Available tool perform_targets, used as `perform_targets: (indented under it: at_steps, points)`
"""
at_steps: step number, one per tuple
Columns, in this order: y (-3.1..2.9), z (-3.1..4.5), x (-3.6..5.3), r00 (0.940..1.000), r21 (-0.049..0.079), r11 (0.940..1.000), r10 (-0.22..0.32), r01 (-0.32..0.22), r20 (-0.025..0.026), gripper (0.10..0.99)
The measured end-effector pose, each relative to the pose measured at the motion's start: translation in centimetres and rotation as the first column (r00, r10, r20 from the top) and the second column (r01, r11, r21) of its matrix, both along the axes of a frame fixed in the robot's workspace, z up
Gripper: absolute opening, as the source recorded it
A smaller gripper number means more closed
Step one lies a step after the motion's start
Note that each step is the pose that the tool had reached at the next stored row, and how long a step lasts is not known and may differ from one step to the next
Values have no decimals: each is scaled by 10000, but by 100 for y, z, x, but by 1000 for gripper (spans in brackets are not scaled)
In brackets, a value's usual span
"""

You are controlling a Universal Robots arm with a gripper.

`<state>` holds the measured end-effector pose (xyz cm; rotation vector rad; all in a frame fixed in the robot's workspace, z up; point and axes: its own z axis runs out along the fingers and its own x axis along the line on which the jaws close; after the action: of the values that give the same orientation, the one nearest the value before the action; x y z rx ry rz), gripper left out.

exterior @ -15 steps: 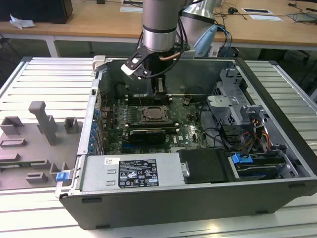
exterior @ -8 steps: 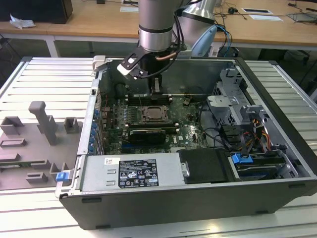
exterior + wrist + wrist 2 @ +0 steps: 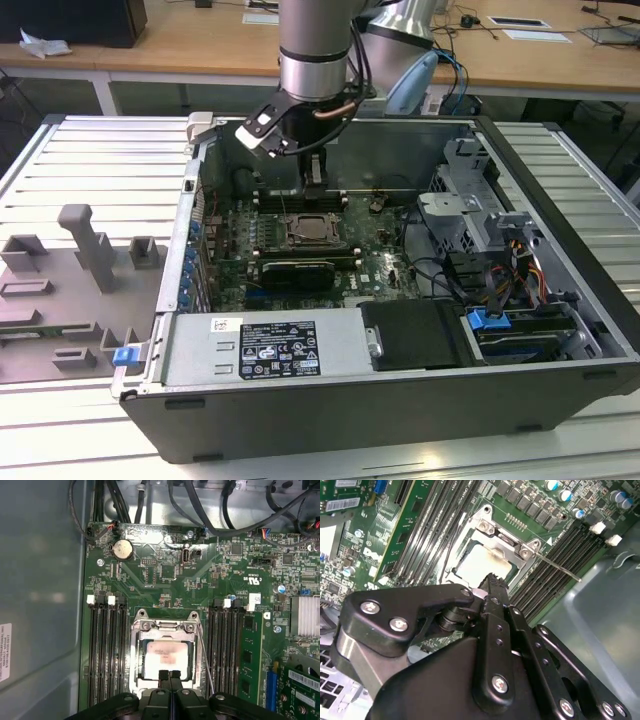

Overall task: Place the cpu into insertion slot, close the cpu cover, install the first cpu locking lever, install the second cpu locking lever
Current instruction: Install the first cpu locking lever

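Observation:
The cpu (image 3: 165, 661) lies flat in the insertion slot on the green board, its pale silver-grey top showing through the cpu cover (image 3: 164, 626), a silver frame that sits down around it. In the second wrist view the cpu (image 3: 481, 564) and the cpu cover (image 3: 506, 536) show the same. A thin metal lever rod (image 3: 205, 655) runs along one side of the socket, and its end (image 3: 562, 570) sticks out over the memory slots. My gripper (image 3: 169, 674) hangs just above the socket's near edge, shut with nothing held. In the exterior view the gripper (image 3: 316, 186) stands over the socket (image 3: 318, 232).
Long black memory slots (image 3: 106, 650) flank the socket on both sides. A black block (image 3: 295, 270) lies in front of the socket. Drive cage and cables (image 3: 480, 230) fill the exterior view's right of the case. A grey fixture tray (image 3: 70, 290) lies outside on the left.

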<state>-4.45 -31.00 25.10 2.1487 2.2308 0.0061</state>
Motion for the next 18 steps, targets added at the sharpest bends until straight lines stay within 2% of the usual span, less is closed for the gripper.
perform_targets:
  at_steps: [3, 9, 18]
  points:
    - [0, 106, 0, 10000, 0, 10000, 0, 0, 0, 106]
    - [0, 196, 0, 10000, -3, 10000, 0, 0, -5, 106]
    - [0, 405, 0, 10000, -5, 10000, 0, 0, -10, 106]
